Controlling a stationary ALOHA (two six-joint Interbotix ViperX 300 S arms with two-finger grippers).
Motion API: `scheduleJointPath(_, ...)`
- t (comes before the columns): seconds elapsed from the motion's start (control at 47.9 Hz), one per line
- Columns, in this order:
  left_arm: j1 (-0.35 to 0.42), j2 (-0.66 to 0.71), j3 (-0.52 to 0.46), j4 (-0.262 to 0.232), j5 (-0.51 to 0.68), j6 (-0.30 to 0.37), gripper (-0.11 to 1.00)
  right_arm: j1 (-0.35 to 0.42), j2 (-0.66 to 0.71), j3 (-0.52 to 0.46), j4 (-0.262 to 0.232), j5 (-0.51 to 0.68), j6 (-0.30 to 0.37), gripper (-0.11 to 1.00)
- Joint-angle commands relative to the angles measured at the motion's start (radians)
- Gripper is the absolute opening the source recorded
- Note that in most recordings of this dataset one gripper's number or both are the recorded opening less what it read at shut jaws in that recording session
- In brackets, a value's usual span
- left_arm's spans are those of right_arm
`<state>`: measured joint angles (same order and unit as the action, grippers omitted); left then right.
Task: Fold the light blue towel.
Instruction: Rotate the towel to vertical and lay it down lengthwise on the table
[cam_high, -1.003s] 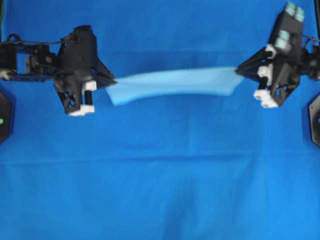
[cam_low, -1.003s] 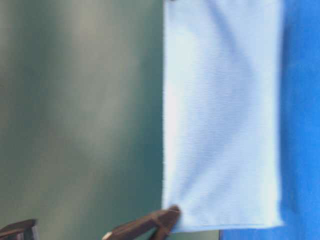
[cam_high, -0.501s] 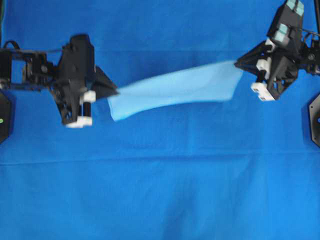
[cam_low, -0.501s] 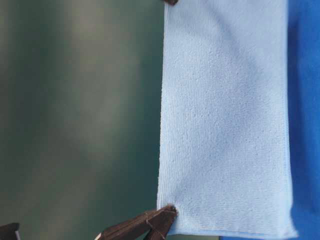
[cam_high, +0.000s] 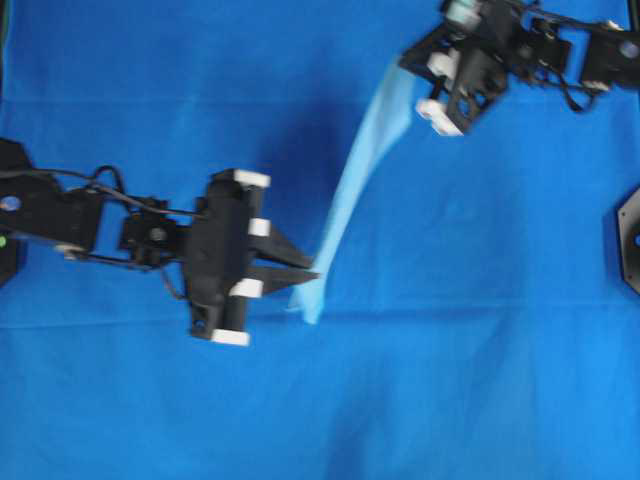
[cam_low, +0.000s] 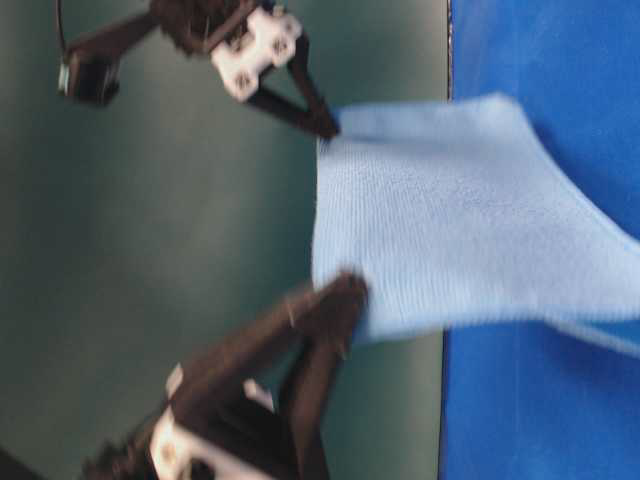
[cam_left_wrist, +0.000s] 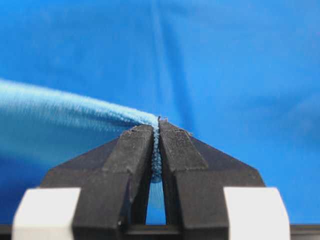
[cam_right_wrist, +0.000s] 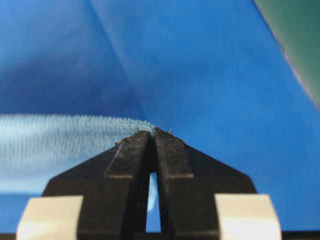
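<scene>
Between the pressed-together tips of the left gripper (cam_left_wrist: 156, 131) a corner of the towel (cam_high: 350, 180) is pinched, the fine ribbed weave squeezed into a thin line in the slot, the rest running off to the left of the tips as a soft pale band. The right gripper (cam_right_wrist: 152, 134) is likewise shut on the opposite corner, cloth streaming away to its left. Held so, the towel hangs between the two, clear of the cover (cam_high: 480, 330) along its top edge — a slanted strip seen from overhead, a broad sheet from table level, its lower edge trailing toward the cover. To do this step well, I judge both pinches should stay firm and the held edge stay taut, so the free half lays down flat and the hems meet squarely — slack would let this thin, limp cloth wrinkle or twist. The cover beneath is a deeper, saturated blue with faint creases; beyond its edge lies a dull green backdrop (cam_low: 200, 250).
</scene>
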<state>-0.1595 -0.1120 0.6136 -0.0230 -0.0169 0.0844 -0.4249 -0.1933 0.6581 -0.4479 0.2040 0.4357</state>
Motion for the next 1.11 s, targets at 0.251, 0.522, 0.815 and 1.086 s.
scheduleJointPath(0.251,-0.069,0.101,-0.137,0.000,-0.017,0.040,0.03,-0.025,0.074,-0.124,-0.025,-0.008,-0.002,0.02)
scheduleJointPath(0.522,-0.049,0.189,-0.210,0.002,-0.101,0.048,0.03,-0.038,-0.006,-0.028,-0.025,-0.003,0.000,0.02)
scheduleJointPath(0.815,-0.038,0.380,-0.440,0.002,-0.118,0.147,0.02,-0.064,-0.193,0.150,-0.025,0.014,0.006,0.02)
scheduleJointPath(1.086,-0.014,0.517,-0.591,0.002,-0.118,0.147,0.02,-0.064,-0.268,0.213,-0.025,0.052,0.003,0.02)
